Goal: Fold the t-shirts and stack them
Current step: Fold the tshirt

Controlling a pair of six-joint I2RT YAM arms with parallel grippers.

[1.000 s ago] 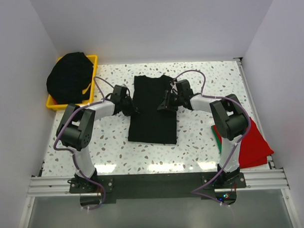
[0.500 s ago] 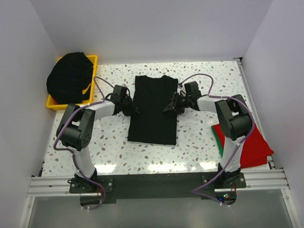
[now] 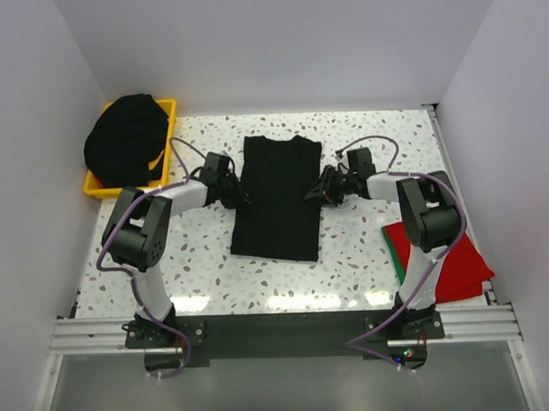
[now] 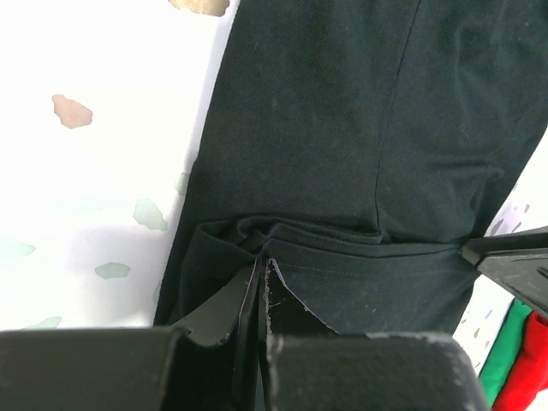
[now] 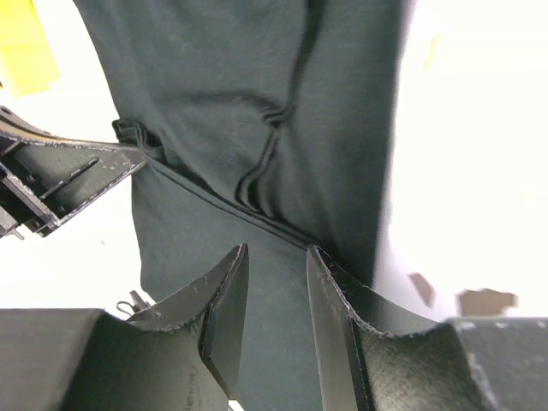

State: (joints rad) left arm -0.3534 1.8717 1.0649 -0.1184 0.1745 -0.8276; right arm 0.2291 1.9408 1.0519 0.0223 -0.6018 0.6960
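Note:
A black t-shirt [image 3: 276, 198] lies flat in the middle of the table, folded into a broad rectangle. My left gripper [image 3: 241, 198] is at its left edge, shut on a fold of the black cloth [image 4: 257, 244]. My right gripper [image 3: 315, 191] is at the shirt's right edge, open, with its fingers [image 5: 227, 295] over the black cloth [image 5: 257, 128] and nothing between them. A folded red t-shirt [image 3: 457, 258] lies at the right edge of the table. More black shirts [image 3: 126, 138] are heaped in the yellow bin [image 3: 167, 110].
The yellow bin stands at the back left corner. White walls close in the table on the left, back and right. A green item [image 3: 395, 255] shows under the red shirt. The arm bases sit on a rail [image 3: 279, 327] at the near edge.
My right gripper has drawn back to the right, closer to the shirt's right edge. The shirt's right side now lies flat. The left gripper has not moved.

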